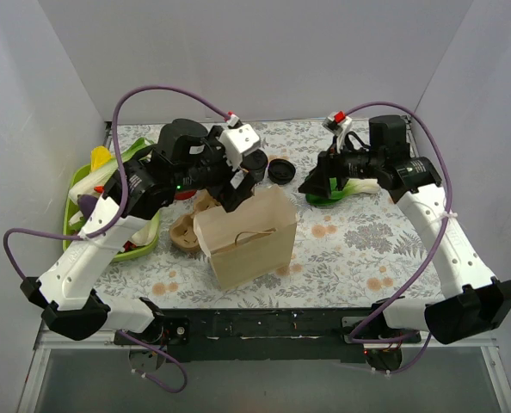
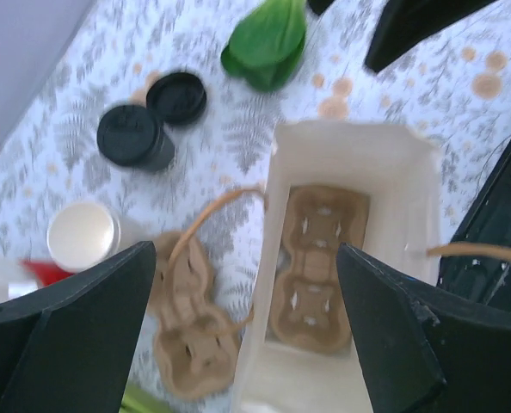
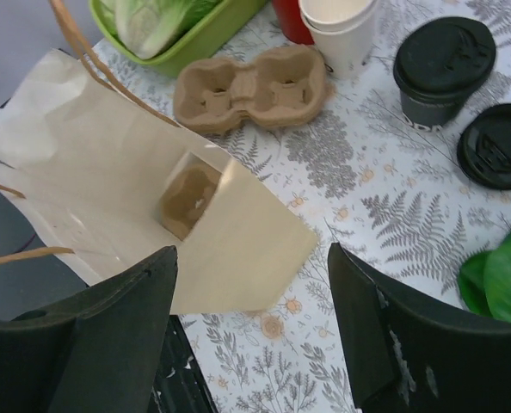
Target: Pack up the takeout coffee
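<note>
– Coffee [image 3: 445,64]: where is it?
– Upright on the table [image 3: 384,232], lidded, next to a loose lid [image 3: 496,146], apart from the bag [image 3: 109,189].
– What's in the bag?
– One carrier [image 2: 316,258] on its floor. A second carrier [image 3: 251,86] lies outside.
– Hands?
– Left hand [image 2: 245,258] and right hand [image 3: 251,254] both spread wide, empty; the left one is above the bag's mouth.

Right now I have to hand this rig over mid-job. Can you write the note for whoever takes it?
Grippers: left gripper open and empty, above the paper bag's mouth; right gripper open and empty, to the right of the bag.
Things: the takeout coffee stands lidded on the table beyond the bag, beside a loose black lid.
Done: the bag stands open with a cup carrier at its bottom.
Left: grasp the coffee and set it in the bag.
</note>
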Motion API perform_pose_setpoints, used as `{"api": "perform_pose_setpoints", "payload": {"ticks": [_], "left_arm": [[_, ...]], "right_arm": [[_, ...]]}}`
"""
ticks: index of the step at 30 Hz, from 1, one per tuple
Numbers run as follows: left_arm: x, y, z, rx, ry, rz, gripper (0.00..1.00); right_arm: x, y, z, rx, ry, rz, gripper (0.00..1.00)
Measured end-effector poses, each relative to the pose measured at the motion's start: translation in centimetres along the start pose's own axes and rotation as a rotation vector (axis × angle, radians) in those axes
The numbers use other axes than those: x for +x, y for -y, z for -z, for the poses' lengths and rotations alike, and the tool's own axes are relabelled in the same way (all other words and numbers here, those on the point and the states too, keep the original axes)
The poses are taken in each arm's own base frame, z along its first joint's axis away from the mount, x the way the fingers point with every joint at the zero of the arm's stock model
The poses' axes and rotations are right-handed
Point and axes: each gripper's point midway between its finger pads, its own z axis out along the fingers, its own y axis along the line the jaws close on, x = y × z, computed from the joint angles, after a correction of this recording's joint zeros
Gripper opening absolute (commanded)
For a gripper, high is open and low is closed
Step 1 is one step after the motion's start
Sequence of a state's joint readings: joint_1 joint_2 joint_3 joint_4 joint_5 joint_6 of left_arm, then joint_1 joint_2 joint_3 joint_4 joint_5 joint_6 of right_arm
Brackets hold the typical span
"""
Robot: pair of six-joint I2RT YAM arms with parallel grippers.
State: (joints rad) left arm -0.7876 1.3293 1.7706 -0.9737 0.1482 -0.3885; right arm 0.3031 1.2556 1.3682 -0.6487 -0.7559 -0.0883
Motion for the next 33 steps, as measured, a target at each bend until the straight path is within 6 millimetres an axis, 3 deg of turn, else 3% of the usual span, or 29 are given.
{"api": "perform_pose_setpoints", "payload": {"ticks": [5,9,12,13,14,15,17,18,21,24,28,33], "left_arm": [[5.2,-0.9,1.4,-0.048,-0.169,0.092,0.87],[10.6,-0.4,1.9,-0.062,-0.313,0.141,0.84],[13.4,-0.2,2.0,-0.069,-0.38,0.172,0.67],[13.9,-0.1,2.0,-0.067,-0.39,0.176,0.6],[14.4,0.0,1.8,-0.059,-0.399,0.178,0.43],[14.8,0.3,1.6,-0.044,-0.408,0.177,0.35],[15.1,0.7,1.1,-0.017,-0.416,0.175,0.16],[15.0,0.9,0.9,0.004,-0.413,0.172,0.11],[14.8,2.1,0.1,0.095,-0.406,0.171,0.01],[14.4,3.6,-0.3,0.19,-0.396,0.179,0.0],[13.6,5.3,-0.4,0.306,-0.393,0.204,0.0],[11.0,5.5,-1.1,0.367,-0.353,0.214,0.0]], "right_arm": [[-1.4,-2.6,-2.3,-0.105,-0.018,0.057,0.8],[-0.5,-4.1,-4.1,-0.139,-0.065,0.088,0.79],[0.7,-4.6,-5.2,-0.116,-0.114,0.107,0.74],[1.0,-4.5,-5.5,-0.1,-0.128,0.113,0.67],[1.3,-4.4,-5.7,-0.085,-0.143,0.116,0.62],[1.7,-4.1,-5.8,-0.065,-0.157,0.12,0.53],[2.1,-3.3,-5.8,-0.021,-0.178,0.123,0.43],[2.3,-3.0,-5.7,-0.005,-0.187,0.124,0.3],[2.8,-2.4,-5.5,0.025,-0.208,0.138,0.11],[3.3,-2.2,-4.9,0.038,-0.235,0.158,0.01],[3.4,-2.8,-3.2,0.05,-0.248,0.2,0.01],[1.7,-4.4,-0.3,0.056,-0.218,0.272,0.01]]}}
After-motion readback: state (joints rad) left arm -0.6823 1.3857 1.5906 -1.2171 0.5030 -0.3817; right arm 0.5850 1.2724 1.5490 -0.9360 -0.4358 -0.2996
